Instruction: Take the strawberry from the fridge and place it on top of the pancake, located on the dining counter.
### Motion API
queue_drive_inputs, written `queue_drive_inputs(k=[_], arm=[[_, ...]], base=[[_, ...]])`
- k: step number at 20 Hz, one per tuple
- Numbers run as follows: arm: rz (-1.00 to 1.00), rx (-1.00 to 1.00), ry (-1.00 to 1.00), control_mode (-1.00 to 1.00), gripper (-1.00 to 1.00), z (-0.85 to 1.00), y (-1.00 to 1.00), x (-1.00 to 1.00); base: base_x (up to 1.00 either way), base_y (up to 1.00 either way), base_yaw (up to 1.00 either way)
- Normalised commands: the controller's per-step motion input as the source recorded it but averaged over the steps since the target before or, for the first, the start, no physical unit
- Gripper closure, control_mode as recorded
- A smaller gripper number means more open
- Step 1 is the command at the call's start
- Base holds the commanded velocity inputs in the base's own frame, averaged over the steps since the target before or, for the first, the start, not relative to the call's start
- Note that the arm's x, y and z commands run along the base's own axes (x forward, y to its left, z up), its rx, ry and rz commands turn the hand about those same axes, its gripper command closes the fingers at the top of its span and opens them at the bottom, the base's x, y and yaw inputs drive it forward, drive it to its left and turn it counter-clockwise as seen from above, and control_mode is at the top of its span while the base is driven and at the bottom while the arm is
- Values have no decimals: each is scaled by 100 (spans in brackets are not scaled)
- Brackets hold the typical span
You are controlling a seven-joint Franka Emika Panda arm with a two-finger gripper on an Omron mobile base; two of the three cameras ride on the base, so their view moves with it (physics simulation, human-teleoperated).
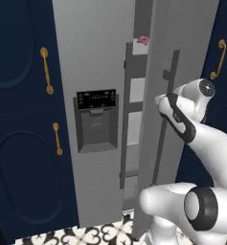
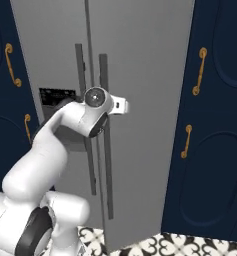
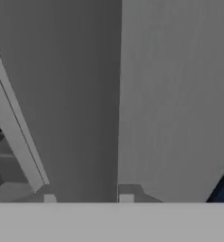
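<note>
White arm reaches forward, gripper [image 1: 164, 99] at the fridge [image 1: 100, 57] door handle [image 1: 164, 124].

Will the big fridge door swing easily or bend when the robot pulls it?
The right fridge door probably swings easily on its hinge: it already stands ajar, showing grey shelves. It looks rigid and heavy. The long dark handle should give a firm hold.

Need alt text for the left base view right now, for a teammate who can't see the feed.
The robot's white arm reaches to the long dark handle of the grey fridge's right door, which stands slightly ajar. Grey shelves and a pinkish-red item show through the gap, between navy cabinets.
</note>
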Motion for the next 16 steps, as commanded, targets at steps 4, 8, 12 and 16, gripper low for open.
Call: queue_drive_inputs(k=[4, 8, 12, 16], arm=[[-3, 8, 12, -100, 100, 2, -98, -78], [-5, 6, 12, -100, -100, 9, -88, -84], [-7, 7, 11, -100, -100, 3, -91, -85], [-5, 3, 9, -100, -100, 8, -67, -69]], base=[[0, 0, 0], [0, 0, 0], [0, 0, 0], [0, 0, 0]])
